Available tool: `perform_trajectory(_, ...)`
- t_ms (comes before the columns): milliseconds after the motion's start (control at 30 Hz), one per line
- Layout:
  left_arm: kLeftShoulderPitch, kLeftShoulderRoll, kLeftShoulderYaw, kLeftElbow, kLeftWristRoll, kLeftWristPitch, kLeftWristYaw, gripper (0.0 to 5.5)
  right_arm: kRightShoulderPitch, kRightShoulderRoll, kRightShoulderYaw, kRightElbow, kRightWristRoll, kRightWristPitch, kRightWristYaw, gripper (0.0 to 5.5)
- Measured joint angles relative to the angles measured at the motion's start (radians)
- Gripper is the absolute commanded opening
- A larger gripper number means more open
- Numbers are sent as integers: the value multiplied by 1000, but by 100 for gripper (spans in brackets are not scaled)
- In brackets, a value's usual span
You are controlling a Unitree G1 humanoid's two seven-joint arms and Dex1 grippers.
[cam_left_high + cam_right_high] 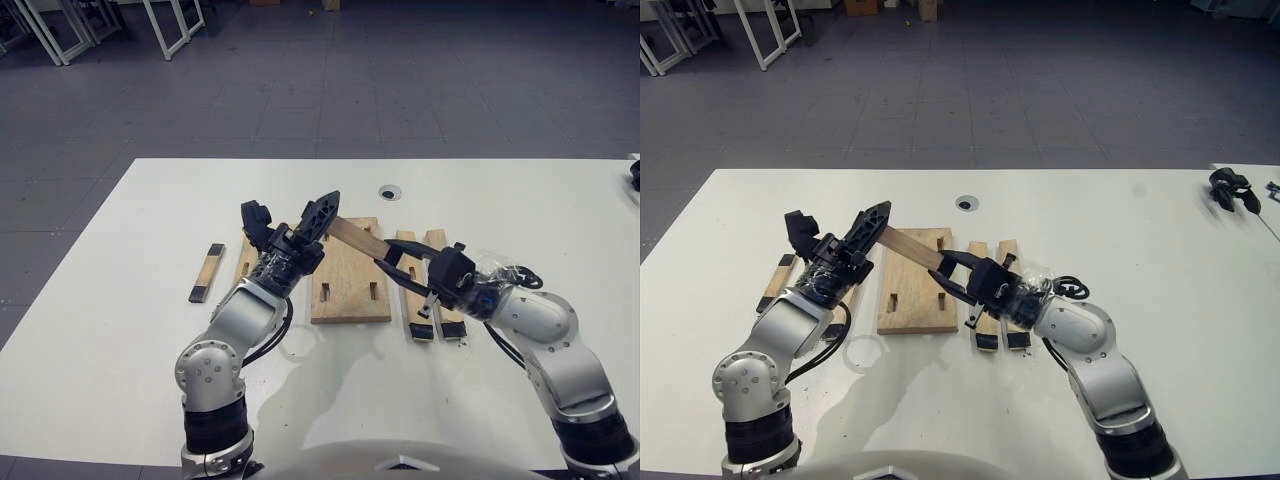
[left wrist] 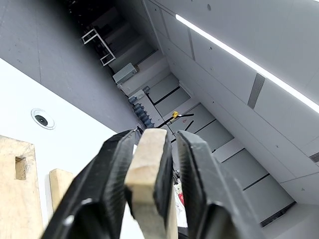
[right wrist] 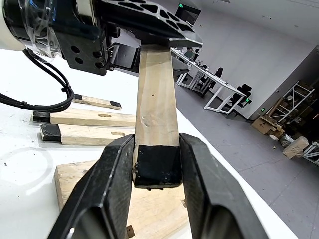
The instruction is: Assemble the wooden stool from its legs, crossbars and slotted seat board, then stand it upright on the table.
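crossbar [image 1: 357, 238]: held in air over slotted seat board [image 1: 347, 285], long axis slanting from above board's left side down past its right edge
left gripper [image 1: 322, 215]: pinching bare upper end
right gripper [image 1: 388, 264]: pinching black-capped lower end, nearer board
right wrist view: cap sits square between fingers [image 3: 114, 169]; head views too far to tell
legs [image 1: 405, 241]: two flat just right of board

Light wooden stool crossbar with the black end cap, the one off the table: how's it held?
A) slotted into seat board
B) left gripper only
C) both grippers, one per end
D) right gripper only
C: the left gripper clamps the bare end of the light wooden stool crossbar, the right gripper its black-capped end, over the slotted wooden seat board.
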Motion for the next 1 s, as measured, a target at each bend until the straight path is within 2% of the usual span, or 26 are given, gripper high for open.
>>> perform_trajectory(67,5,6,-5,0,-13,0,-11,60,4,0,1,1,-1,2,-1,129)
perform_trajectory(167,8,19,-8,1,-29,0,-18,53,10,0,2,1,0,2,-1,129)
perform_trajectory(200,8,22,-9,2,-32,-1,-19,52,10,0,3,1,0,4,-1,168)
perform_trajectory(333,17,34,9,29,-38,-6,5,43,9,-8,3,5,-13,7,-8,236)
perform_trajectory(433,-6,74,90,36,-30,-54,33,43,27,-83,12,54,-99,-14,-2,254)
perform_trajectory(533,-23,235,178,42,232,-131,69,43,63,-121,16,113,-168,-35,-12,254)
perform_trajectory(667,33,369,155,41,603,-205,84,43,64,-122,11,149,-205,-39,-36,254)
perform_trajectory(833,118,294,95,125,720,-284,3,43,70,-123,10,162,-218,-43,-43,254)
perform_trajectory(1000,128,266,93,218,809,-383,-57,43,75,-126,10,164,-219,-44,-42,254)
